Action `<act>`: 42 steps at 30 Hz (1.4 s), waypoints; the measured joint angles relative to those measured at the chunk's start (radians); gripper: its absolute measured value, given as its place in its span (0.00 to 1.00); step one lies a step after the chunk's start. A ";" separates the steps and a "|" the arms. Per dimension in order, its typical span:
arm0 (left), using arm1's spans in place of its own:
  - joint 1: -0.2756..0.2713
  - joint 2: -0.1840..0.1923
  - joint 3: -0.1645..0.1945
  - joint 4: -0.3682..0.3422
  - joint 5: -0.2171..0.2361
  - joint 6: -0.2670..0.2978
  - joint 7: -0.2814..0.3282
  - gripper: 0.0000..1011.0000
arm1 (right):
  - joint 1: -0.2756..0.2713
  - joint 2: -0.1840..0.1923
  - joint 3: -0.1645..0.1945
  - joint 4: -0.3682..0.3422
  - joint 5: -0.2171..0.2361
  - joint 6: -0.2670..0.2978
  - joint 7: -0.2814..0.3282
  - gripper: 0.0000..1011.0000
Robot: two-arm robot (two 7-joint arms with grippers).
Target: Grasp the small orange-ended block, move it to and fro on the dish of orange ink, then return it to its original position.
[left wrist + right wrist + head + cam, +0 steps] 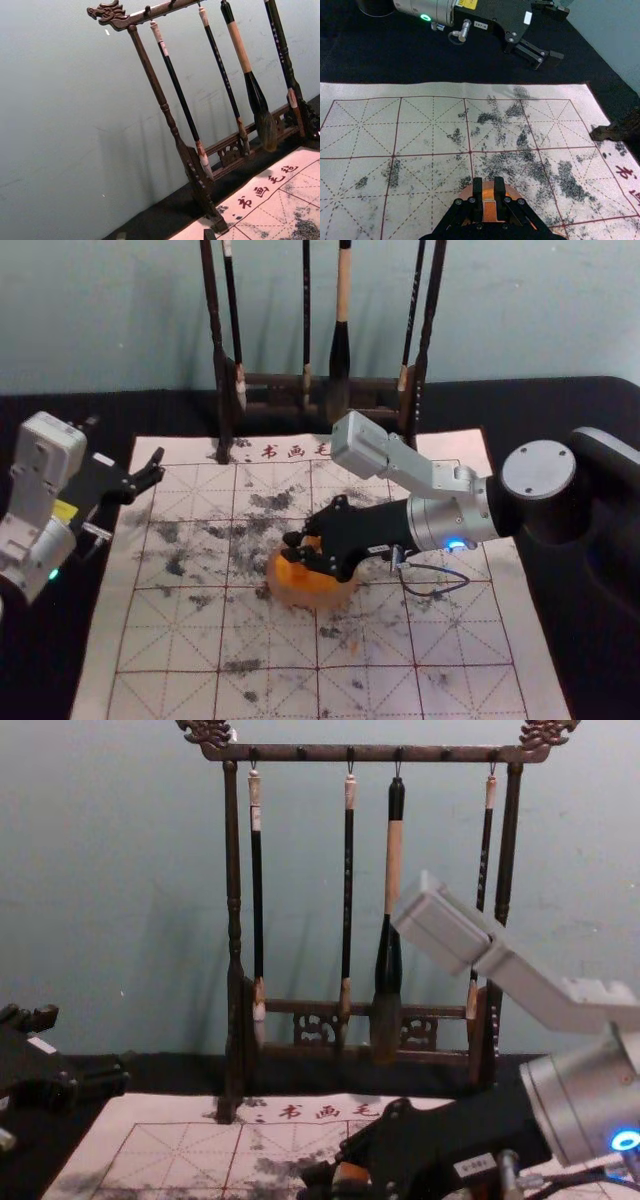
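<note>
From where I'm standing, a dark carved rack [515, 754] is rising before the pale wall [90, 870], three slender brushes [348, 900] and a thicker brush [394, 865] hanging from its top bar; beneath it a white mat [120, 1115] is lying with red grid lines and black smudges. The right gripper [335, 1168] is reaching in low from the right, its fingers closing on an orange-brown block [352, 1172]; the left gripper [85, 1045] is hovering at the left edge, fingers spread.
</note>
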 joint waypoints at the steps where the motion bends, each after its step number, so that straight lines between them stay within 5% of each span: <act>1: 0.000 0.000 0.000 0.000 0.000 0.000 0.000 0.99 | 0.001 -0.002 -0.001 0.003 0.000 -0.001 0.000 0.12; 16: 0.000 0.000 0.000 0.000 0.000 0.000 0.000 0.99 | 0.027 -0.027 -0.007 0.046 -0.008 -0.007 -0.009 0.12; 42: 0.000 0.000 0.000 0.000 0.000 0.000 0.000 0.99 | 0.040 -0.003 0.008 0.062 -0.020 0.023 -0.013 0.12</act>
